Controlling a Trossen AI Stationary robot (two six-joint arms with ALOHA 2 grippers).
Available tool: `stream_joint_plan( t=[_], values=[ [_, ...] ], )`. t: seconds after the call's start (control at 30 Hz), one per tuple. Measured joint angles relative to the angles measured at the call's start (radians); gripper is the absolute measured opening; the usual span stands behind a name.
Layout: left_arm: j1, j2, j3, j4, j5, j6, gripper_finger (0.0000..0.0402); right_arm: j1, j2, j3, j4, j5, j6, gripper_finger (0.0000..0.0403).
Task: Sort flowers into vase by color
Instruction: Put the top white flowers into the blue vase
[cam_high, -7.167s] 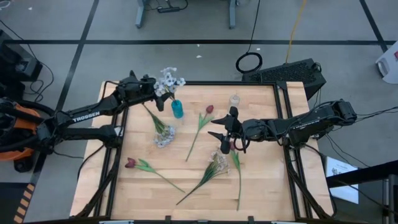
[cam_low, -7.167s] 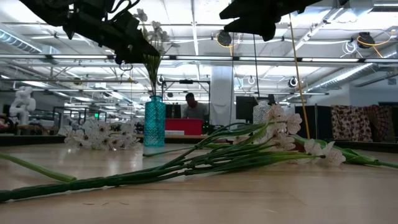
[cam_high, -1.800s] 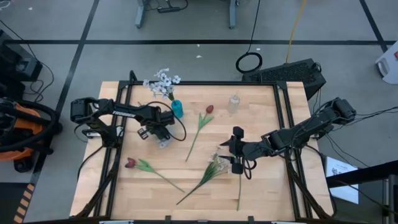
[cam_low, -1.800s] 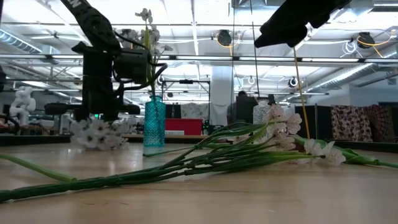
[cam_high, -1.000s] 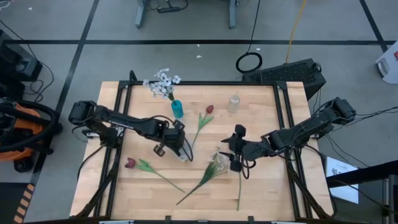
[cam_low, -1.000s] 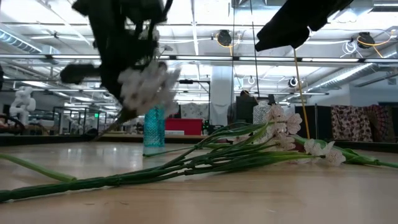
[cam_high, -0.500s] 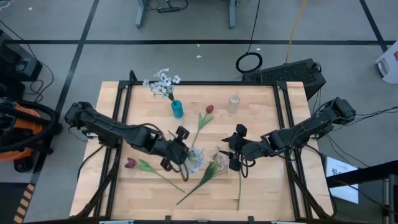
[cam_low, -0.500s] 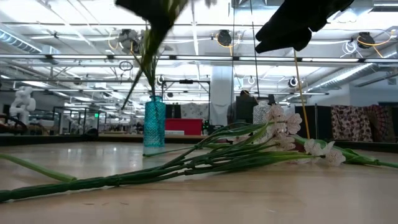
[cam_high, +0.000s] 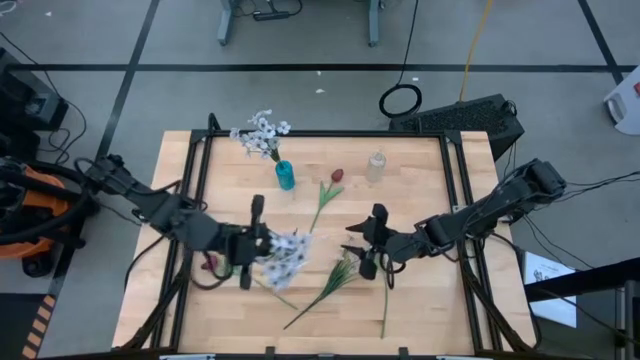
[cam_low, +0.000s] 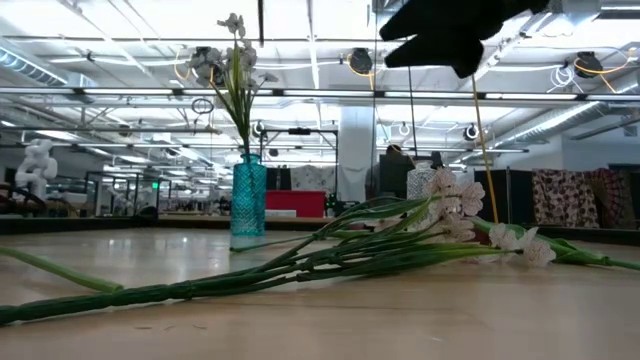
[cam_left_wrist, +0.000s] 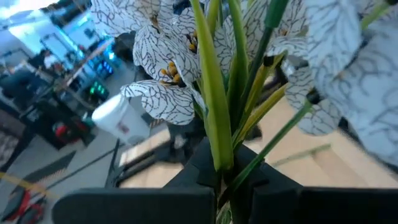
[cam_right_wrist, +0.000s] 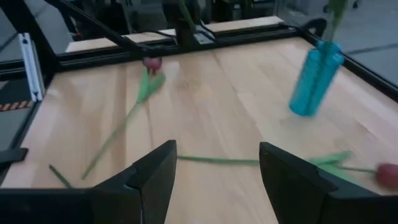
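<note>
My left gripper (cam_high: 262, 246) hangs over the table's near left part, shut on a white spray (cam_high: 286, 256) whose blossoms (cam_left_wrist: 163, 59) fill the left wrist view. A blue vase (cam_high: 285, 177) at the far side holds another white spray (cam_high: 261, 131). A third white spray (cam_high: 346, 264) lies on the table, stems toward the near edge. One red tulip (cam_high: 337, 175) lies beside the blue vase, another (cam_high: 209, 262) under my left arm. My right gripper (cam_high: 365, 250) stands open above the lying spray, touching nothing. My left gripper pinches the white spray's green stems (cam_left_wrist: 221, 163) between its two fingers, just below the blossoms. The fingers come from the table's left. The spray is lifted clear of the table, its blossoms beyond the fingertips toward the table's right.
A small clear vase (cam_high: 376, 163) stands at the far side, right of the blue one. A long green stem (cam_high: 383, 300) lies near the right gripper, running to the near edge. Black frame rails (cam_high: 463, 200) border the table's left and right sides.
My left gripper has carried the white spray up, out of the low view, and away from the blue vase toward the near edge. My right gripper has edged a little toward the near edge.
</note>
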Motion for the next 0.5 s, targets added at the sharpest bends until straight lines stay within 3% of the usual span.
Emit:
stream_joint_plan(
  t=[0.07, 0.23, 0.5],
  values=[
    [-0.006, -0.004, 0.000, 0.016, -0.018, -0.020, 0.0012, 0.000, 0.036, 0.000, 0.083, 0.000, -0.024, 0.0219],
    [-0.013, -0.011, 0.000, 0.014, -0.122, -0.241, 0.0012, 0.000, 0.113, 0.000, 0.288, -0.002, -0.114, 0.0219],
    [0.008, -0.003, -0.099, 0.158, -0.127, -0.270, 0.0012, 0.009, 0.132, 0.000, 0.683, -0.018, -0.342, 0.0219]
  ],
)
